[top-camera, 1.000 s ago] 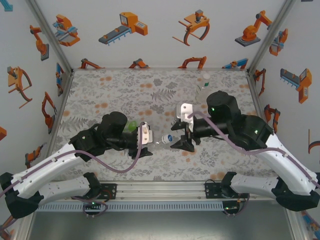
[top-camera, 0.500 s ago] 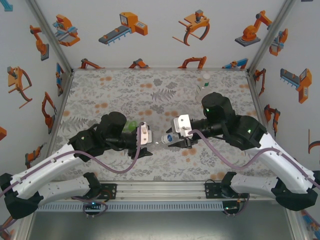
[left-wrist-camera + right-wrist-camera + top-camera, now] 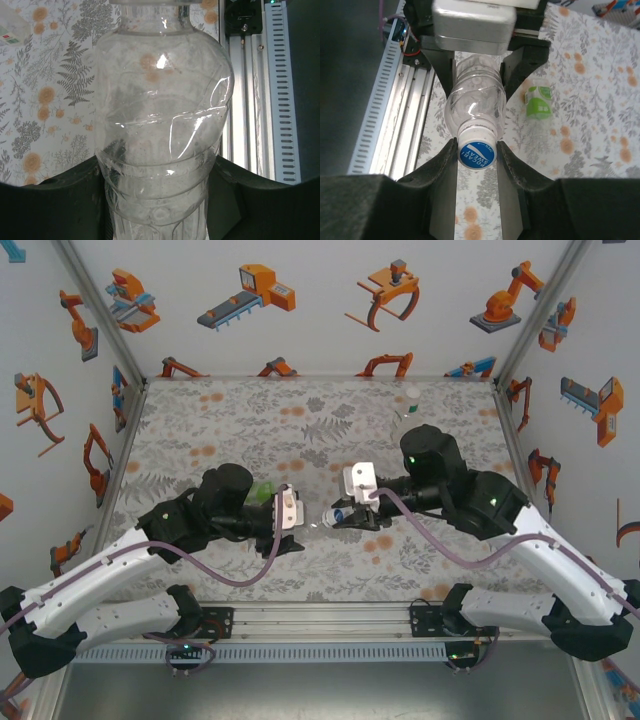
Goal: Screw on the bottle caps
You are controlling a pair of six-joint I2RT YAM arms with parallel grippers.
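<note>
left end effector [image 3: 157, 172] pinching clear bottle [image 3: 160, 90] | right end effector [image 3: 476, 149] pinching blue-topped cap [image 3: 476, 154] on bottle neck

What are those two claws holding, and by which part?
The left gripper clamps the clear bottle by its body; the right gripper pinches the blue-topped cap on its neck.

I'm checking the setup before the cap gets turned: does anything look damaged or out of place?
The clear bottle clamped in the left hand has creases across its wall, so it looks dented. It is held sideways, its blue-and-white cap pinched in the right hand. Nothing looks spilled.
</note>
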